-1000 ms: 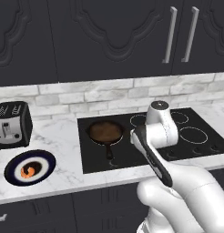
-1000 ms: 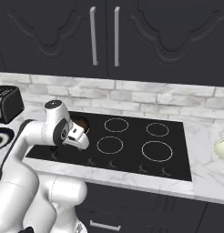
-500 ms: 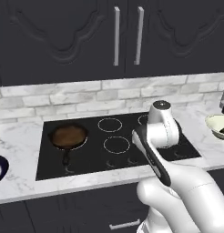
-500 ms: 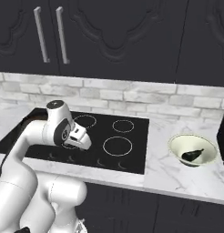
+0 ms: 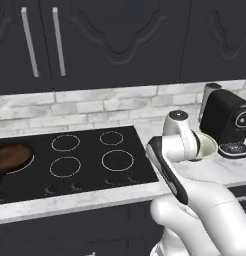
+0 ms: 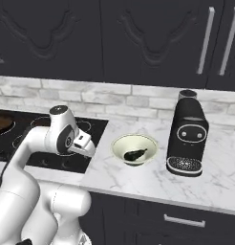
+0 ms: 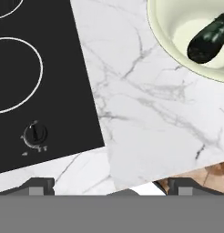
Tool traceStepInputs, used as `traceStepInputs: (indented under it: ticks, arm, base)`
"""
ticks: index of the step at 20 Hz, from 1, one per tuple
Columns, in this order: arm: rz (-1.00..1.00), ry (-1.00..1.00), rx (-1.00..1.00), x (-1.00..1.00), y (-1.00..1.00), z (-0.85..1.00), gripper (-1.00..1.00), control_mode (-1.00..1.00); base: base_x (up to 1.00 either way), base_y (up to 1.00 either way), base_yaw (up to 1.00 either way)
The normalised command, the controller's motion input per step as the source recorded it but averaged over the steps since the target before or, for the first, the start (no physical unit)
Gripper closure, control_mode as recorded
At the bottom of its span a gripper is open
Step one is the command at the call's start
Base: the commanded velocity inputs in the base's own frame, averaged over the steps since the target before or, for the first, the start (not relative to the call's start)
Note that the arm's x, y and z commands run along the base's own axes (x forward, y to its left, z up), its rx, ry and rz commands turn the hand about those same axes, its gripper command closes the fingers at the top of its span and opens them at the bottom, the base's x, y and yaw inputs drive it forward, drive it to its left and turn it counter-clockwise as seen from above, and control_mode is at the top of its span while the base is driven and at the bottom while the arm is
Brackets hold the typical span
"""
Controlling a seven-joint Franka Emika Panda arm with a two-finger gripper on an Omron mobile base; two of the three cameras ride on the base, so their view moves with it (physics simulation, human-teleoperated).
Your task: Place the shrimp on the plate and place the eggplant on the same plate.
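tool (image 7: pixel 104 184) open and empty, over the surface (image 7: pixel 145 113) near its front edge beside the hob (image 7: pixel 36 77). eggplant (image 6: pixel 134 154) lies in the cream bowl (image 6: pixel 120 143), beside the coffee machine (image 6: pixel 188 134). it should centre over the bowl, drop straight in clear of the rim, and pinch the eggplant across its narrow width.

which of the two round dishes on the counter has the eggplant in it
The pale cream bowl on the marble beside the coffee machine holds the eggplant; the brown-bottomed frying pan on the cooktop's left looks empty.
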Motion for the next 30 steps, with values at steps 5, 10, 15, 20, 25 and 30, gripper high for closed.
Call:
traceStepInputs:
  ticks: [5,10,15,20,25,30]
  arm:
    - [0.0,0.0,0.0,0.0,0.0,0.0,-1.0,1.0]
    - [-0.08,0.0,0.0,-0.11,-0.3,0.0,-1.0,-1.0]
    - [-0.1,0.0,0.0,0.03,-0.18,0.0,-1.0,-1.0]
    - [-0.25,0.05,0.0,0.61,0.02,0.02,-1.0,-1.0]
    - [-0.11,0.13,0.0,0.7,-0.02,0.03,-1.0,-1.0]
    - [0.0,0.23,0.0,0.71,-0.01,0.0,-1.0,-1.0]
  base:
    - [0.0,-0.78,0.0]
    - [-0.03,-0.28,0.0]
    - [0.0,0.0,0.0]
    - [0.0,0.0,0.0]
    - [0.0,0.0,0.0]
    - [0.0,0.0,0.0]
